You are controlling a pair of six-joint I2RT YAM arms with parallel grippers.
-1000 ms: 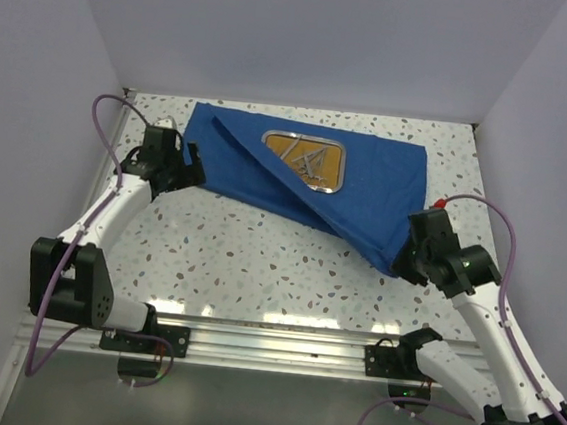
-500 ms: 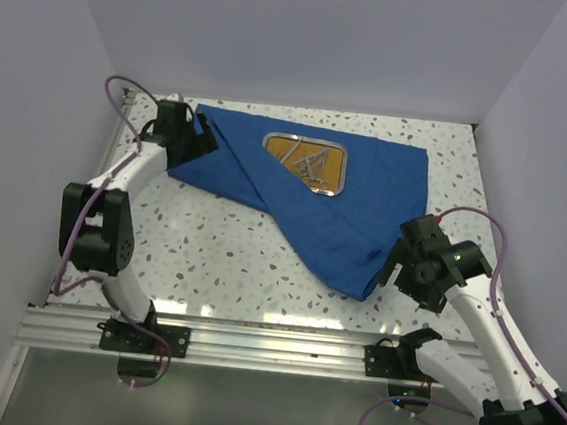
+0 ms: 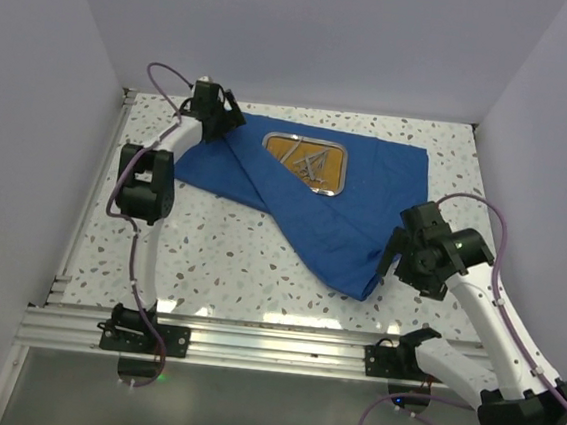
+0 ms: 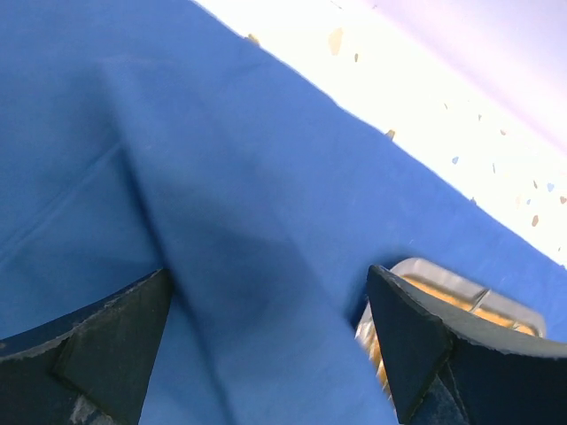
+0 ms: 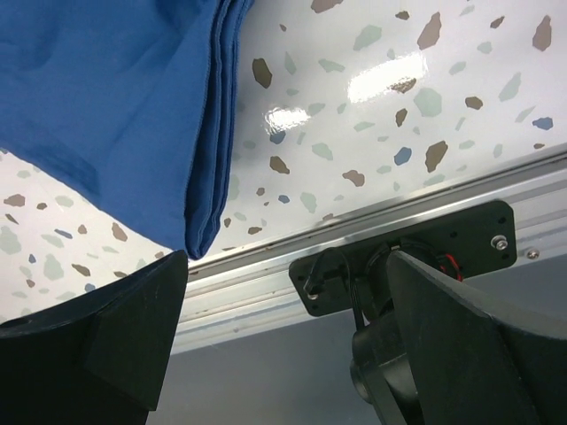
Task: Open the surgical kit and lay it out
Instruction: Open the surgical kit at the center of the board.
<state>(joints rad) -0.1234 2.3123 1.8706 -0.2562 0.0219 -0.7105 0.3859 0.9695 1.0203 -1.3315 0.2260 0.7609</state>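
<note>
One blue cloth wrap lies across the far half of the table, with a folded flap running toward the near right. On it near the far edge sits one steel tray holding silver instruments, too small to count. The left gripper stretches toward the far-left corner, jaws apart over cloth. The right gripper is bent low beside the flap's tip, jaws apart and empty.

Top view: even, diffuse light, faint soft shadows on the desk, sharp throughout. Left wrist view: desk at upper right blown out to white; blue cloth slightly soft. Right wrist view: white glare patches on the desk, upper centre.
</note>
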